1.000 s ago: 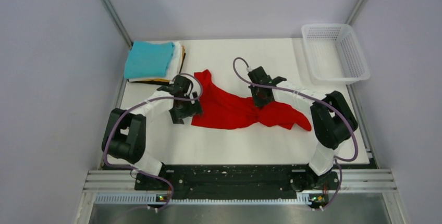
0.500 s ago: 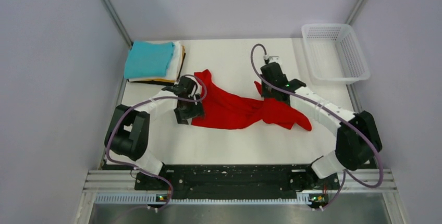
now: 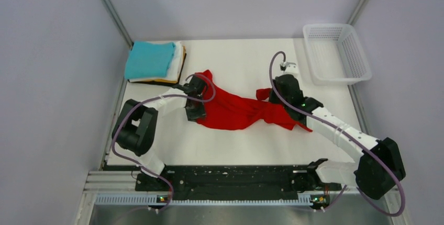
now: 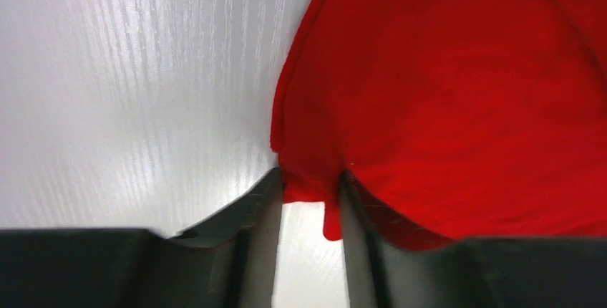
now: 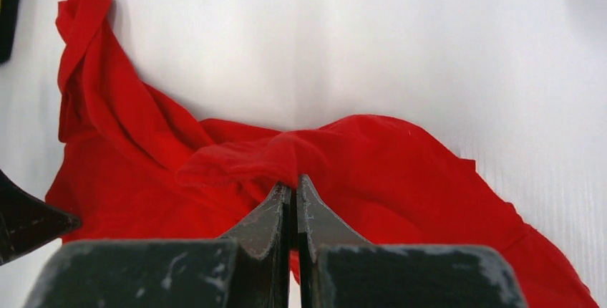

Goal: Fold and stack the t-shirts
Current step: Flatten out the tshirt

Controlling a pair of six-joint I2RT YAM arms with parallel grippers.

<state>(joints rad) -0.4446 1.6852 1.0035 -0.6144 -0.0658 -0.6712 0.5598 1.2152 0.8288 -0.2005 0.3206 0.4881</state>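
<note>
left gripper (image 4: 309,180): fingers narrow, pinching the left edge of the red t-shirt (image 3: 230,112); a tab of cloth hangs between them. right gripper (image 5: 293,188): fingers almost closed on a raised ridge of the same shirt, toward its right end. the shirt lies crumpled in the middle of the table (image 3: 235,57), strung between the two holds. judged: gripped at both ends to pull it flat before folding. far left corner: folded stack (image 3: 152,60), teal on top, likely destination. far right: white basket (image 3: 335,52), well apart.
</note>
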